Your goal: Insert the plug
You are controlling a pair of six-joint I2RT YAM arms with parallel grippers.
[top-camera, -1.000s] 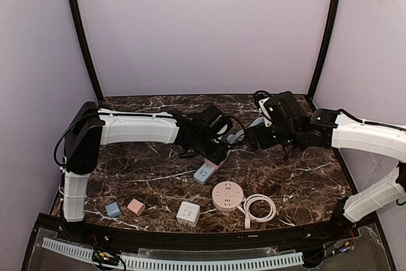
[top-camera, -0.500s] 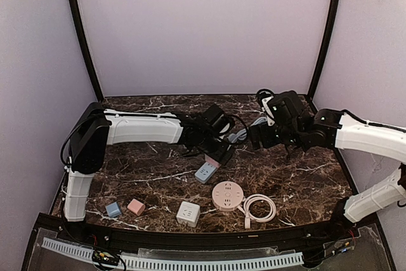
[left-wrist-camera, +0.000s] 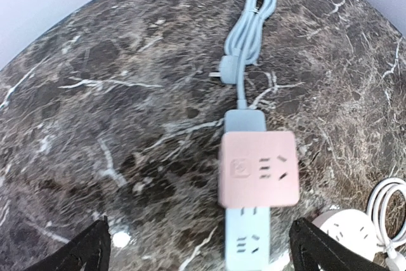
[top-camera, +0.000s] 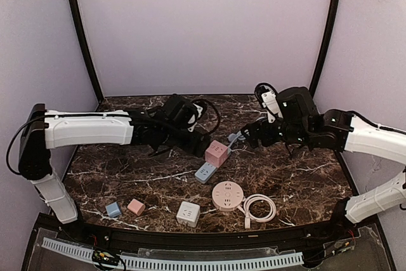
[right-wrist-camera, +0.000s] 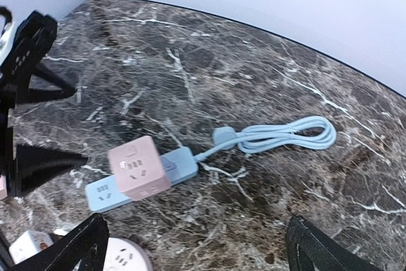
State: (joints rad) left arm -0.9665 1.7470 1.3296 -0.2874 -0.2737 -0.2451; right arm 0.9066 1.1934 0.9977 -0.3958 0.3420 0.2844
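The pink cube plug sits on top of the blue power strip, near the middle of the bench. It covers the part of the strip closer to the cable end, so only a short piece of the strip shows on its far side and a longer piece with one socket shows on its near side. In the right wrist view the cube looks a little tilted on the strip, and how deep it is seated I cannot tell. The left end effector is just to the left of the cube, its two fingers wide apart and holding nothing; they do not touch the cube. The right end effector hangs above the bench on the right of the cube, and its fingers are also wide apart and empty. The blue cable goes from the far end of the strip and lies folded in a loop on the bench, with its own flat plug lying free beside it. On the near side of the strip lies a round pink socket, with a coiled white cable at its right. A white cube socket stands to the left of the round one. A small pink block and a small blue block stand side by side at the near left.
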